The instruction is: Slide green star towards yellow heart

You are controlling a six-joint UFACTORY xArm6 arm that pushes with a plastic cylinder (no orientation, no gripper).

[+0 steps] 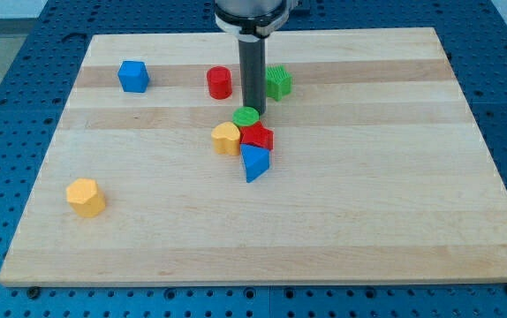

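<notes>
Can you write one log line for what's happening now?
task: green star to yellow heart | my tip: left of star, above green cylinder | star: apart from heart

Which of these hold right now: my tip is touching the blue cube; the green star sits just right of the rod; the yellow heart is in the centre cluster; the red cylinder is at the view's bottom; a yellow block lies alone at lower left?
1. My tip touches the blue cube. False: the cube lies far off to the view's left; the tip is just above the green cylinder.
2. The green star sits just right of the rod. True.
3. The yellow heart is in the centre cluster. True.
4. The red cylinder is at the view's bottom. False: it is near the top, left of the rod.
5. A yellow block lies alone at lower left. True.
</notes>
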